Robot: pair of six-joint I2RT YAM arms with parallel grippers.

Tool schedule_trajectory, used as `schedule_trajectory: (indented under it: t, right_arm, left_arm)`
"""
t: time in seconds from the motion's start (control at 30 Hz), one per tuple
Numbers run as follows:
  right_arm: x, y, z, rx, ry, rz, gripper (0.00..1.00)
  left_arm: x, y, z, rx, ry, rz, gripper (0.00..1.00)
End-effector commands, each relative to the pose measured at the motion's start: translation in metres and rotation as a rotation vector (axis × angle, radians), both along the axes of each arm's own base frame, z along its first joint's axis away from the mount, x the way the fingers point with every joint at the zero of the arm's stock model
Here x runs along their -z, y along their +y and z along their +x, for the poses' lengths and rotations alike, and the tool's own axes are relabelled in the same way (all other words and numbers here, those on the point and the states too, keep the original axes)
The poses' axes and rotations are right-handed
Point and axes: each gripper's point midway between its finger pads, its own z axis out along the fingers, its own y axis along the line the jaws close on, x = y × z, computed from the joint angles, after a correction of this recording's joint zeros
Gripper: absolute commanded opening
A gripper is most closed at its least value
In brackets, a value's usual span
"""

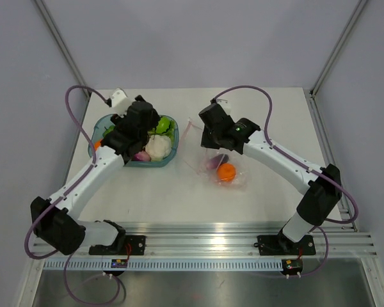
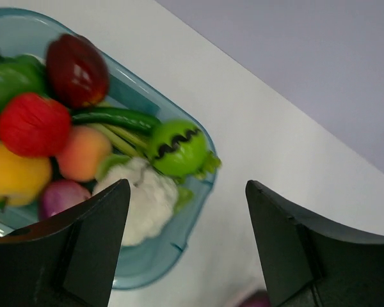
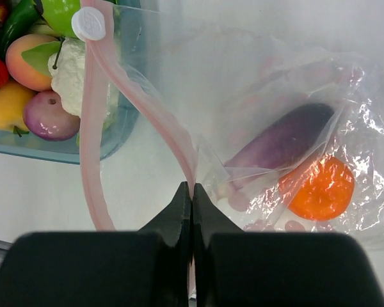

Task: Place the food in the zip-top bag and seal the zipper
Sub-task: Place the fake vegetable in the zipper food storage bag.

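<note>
The clear zip-top bag lies right of centre on the table, with a purple eggplant and an orange ball inside it. Its pink zipper loops open towards the tray. My right gripper is shut on the zipper strip at the bag's mouth. More food fills the teal tray: a white cauliflower, a green piece, and red, orange and yellow pieces. My left gripper hangs open high over the tray, with nothing between its fingers.
The zipper's white slider sits at the strip's far end, next to the tray. In the top view the tray is at the left and the bag at the right, with bare white table between them. Grey walls close in the table's sides and back.
</note>
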Motion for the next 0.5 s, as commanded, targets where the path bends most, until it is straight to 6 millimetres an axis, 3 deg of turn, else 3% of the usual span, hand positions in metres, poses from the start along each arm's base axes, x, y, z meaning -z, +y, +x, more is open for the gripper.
schedule_trajectory:
  t: [0.0,0.03,0.1,0.13,0.17,0.2,0.23,0.33,0.37,0.47]
  right_arm:
    - [-0.029,-0.015,0.004,0.045,-0.078,0.027,0.0]
    - [-0.03,-0.016,0.003,0.044,-0.082,0.023,0.0]
    - [-0.032,-0.018,0.004,0.047,-0.087,0.02,0.0]
    - [-0.033,-0.018,0.004,0.047,-0.088,0.015,0.0]
    - [-0.033,-0.018,0.003,0.047,-0.088,0.013,0.0]
    - [-0.035,-0.019,0.004,0.049,-0.092,0.013,0.0]
    - [-0.035,-0.02,0.004,0.051,-0.093,0.012,0.0]
    - [-0.036,-0.021,0.004,0.05,-0.096,0.006,0.0]
    - [-0.036,-0.022,0.004,0.051,-0.094,0.003,0.0]
    - [-0.037,-0.022,0.003,0.048,-0.095,0.002,0.0]
  left_arm:
    - [0.007,0.028,0.024,0.035,0.095,-0.007,0.77]
    - [0.015,0.029,0.031,0.055,0.14,0.009,0.78]
    - [0.013,0.031,0.042,0.113,0.22,0.024,0.88]
    - [0.038,0.026,0.055,0.141,0.306,0.048,0.9]
    - [0.049,0.023,0.054,0.176,0.372,0.049,0.93]
    - [0.04,0.018,0.066,0.207,0.37,0.061,0.94]
    - [0.059,0.01,0.071,0.244,0.429,0.065,0.99]
    - [0.069,-0.001,0.083,0.302,0.468,0.06,0.99]
    - [0.083,-0.002,0.088,0.303,0.502,0.05,0.99]
    - [0.098,-0.003,0.096,0.308,0.522,0.03,0.99]
